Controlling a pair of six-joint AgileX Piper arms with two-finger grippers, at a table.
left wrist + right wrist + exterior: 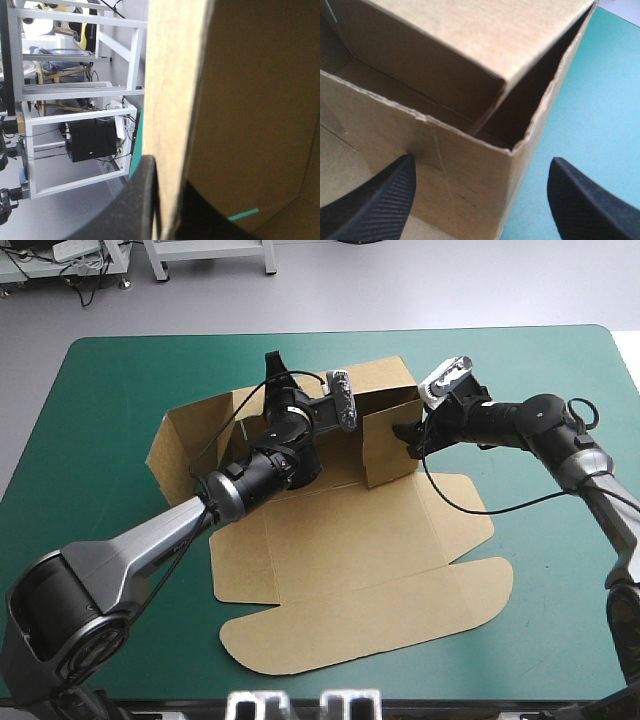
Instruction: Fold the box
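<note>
The brown box [350, 530] lies mid-table, its lid and front flaps flat toward the near edge and its far walls raised. My left gripper [277, 380] reaches over the tray to the far wall. In the left wrist view this gripper [167, 172] is shut on that wall's board [250, 100], a black finger [140, 200] on each face. My right gripper [408, 435] sits at the raised right-hand wall. In the right wrist view it [482, 160] stands open, its fingers either side of the box's corner [445, 50], where a folded-in panel leaves a gap.
The teal-green cover [100, 440] lies bare around the box, also beside the corner [600, 75]. The box's left side wall [175, 450] leans outward. The left arm lies across the box's base.
</note>
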